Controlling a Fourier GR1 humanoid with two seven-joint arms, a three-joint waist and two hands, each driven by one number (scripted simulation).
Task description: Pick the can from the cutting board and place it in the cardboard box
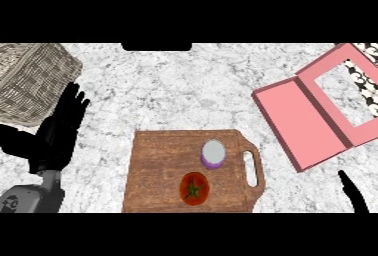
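A small purple can with a silver top stands upright on the wooden cutting board, toward its right side. The pink cardboard box lies open at the right of the counter, lid flap spread. My left hand is open at the left, fingers straight and pointing up, well away from the can. Only black fingertips of my right hand show at the lower right edge, below the box and right of the board's handle.
A red tomato lies on the board just below the can. A wicker basket stands at the far left corner, beside my left hand. The marble counter stretches behind the board.
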